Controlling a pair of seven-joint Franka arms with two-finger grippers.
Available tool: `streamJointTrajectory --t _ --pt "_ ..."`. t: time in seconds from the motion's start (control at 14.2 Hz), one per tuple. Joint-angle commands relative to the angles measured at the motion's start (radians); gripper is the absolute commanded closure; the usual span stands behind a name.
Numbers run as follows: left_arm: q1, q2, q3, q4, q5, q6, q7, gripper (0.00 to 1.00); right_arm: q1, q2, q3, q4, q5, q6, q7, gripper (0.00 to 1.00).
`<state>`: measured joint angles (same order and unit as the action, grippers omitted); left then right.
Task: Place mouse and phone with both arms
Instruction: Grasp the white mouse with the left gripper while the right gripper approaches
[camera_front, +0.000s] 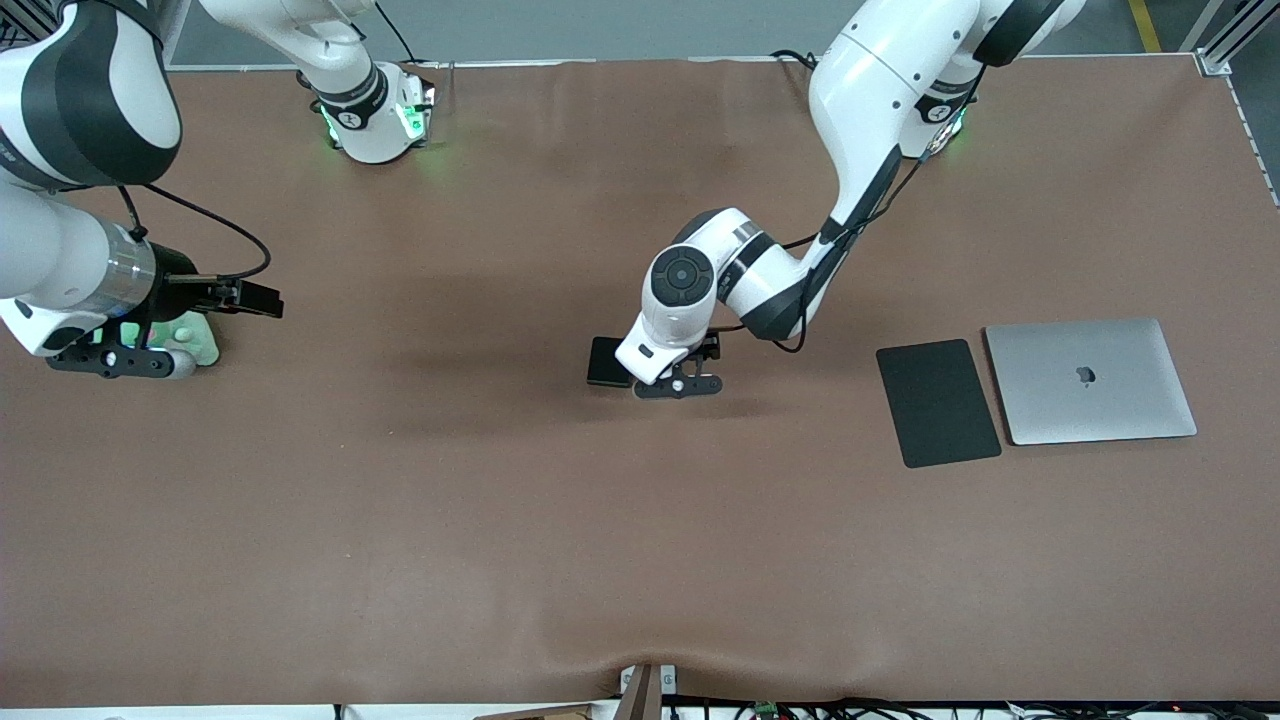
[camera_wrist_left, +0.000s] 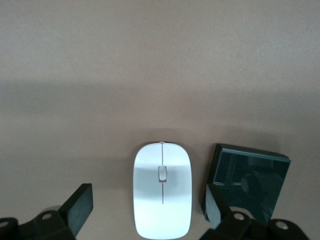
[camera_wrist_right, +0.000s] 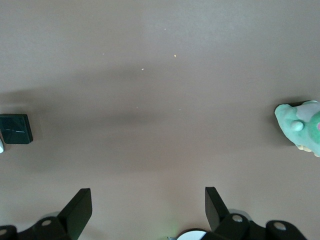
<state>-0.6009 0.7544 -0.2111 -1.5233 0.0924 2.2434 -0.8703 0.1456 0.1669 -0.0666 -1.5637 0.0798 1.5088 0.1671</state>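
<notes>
Mouse (camera_wrist_left: 162, 189), white and glossy, lies flat on the brown table (camera_front: 500, 520) just beside the black phone (camera_wrist_left: 248, 181), both well apart from the black pad (camera_front: 937, 402). Left gripper (camera_wrist_left: 147, 212) hangs low over the mouse with fingers spread wide on either side, gripping nothing. Right gripper (camera_wrist_right: 147, 207) moves with fingers open near a green toy (camera_wrist_right: 301, 127), at the right arm's end of the table.

Robotics lab, two bench-mounted white arms (camera_front: 860, 150), brown-covered table (camera_front: 500, 520), aluminium frame post (camera_front: 1225, 40), cables along table edge
</notes>
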Motion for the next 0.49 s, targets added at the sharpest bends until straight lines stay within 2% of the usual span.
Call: streamJointTrajectory --t 0.0,0.14,0.42 --pt "-0.023 0.037 0.012 0.025 0.030 0.044 -0.039 0.04 0.041 0.009 -0.004 0.007 0.035 0.033 0.028 0.00" --pt "-0.037 0.054 0.013 0.023 0.032 0.054 -0.039 0.09 0.072 0.017 -0.004 0.010 0.064 0.069 0.028 0.00" --pt "-0.042 0.062 0.015 0.017 0.067 0.054 -0.050 0.14 0.143 0.106 -0.004 0.011 0.104 0.175 0.028 0.00"
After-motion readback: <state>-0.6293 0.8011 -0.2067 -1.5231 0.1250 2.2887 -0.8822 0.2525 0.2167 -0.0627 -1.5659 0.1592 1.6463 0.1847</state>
